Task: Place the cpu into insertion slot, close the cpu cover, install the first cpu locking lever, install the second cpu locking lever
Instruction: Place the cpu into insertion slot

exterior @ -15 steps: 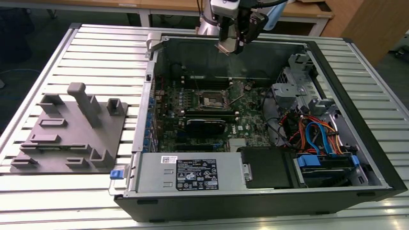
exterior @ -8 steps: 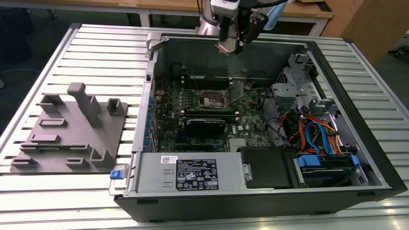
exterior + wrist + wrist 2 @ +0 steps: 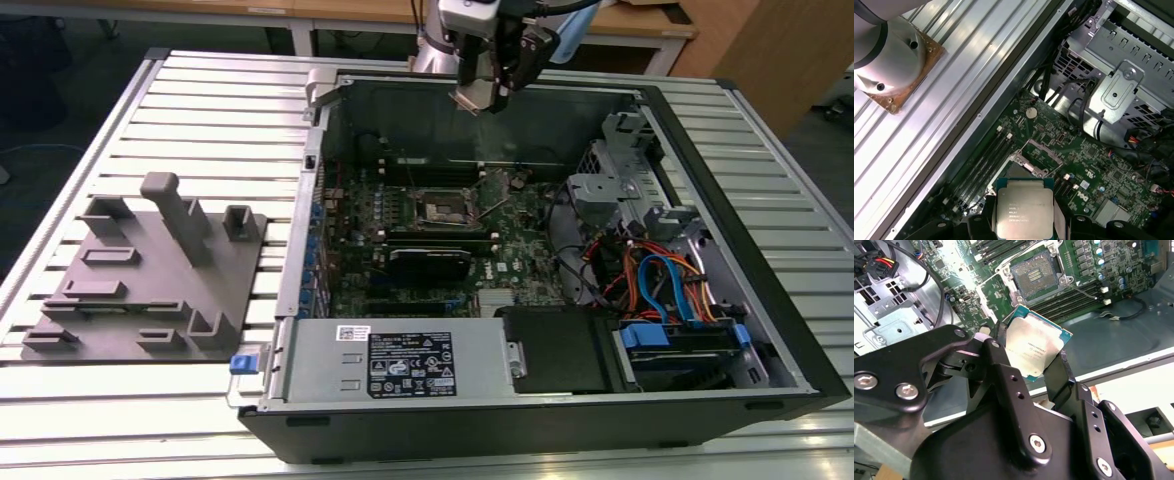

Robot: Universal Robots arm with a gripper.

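While the gripper [image 3: 1030, 356] pinches it, the cpu [image 3: 1038, 342] hangs aloft.

The cpu [image 3: 1025, 207] is clamped flat between the black fingers [image 3: 985, 222], silver top showing. Beyond the fingers lies the green circuit board [image 3: 1094, 165], then the ribbed bench [image 3: 969, 65].

The insertion slot [image 3: 442, 207] lies in the case [image 3: 534, 418].

Unreadable print on the cpu [image 3: 1036, 347]
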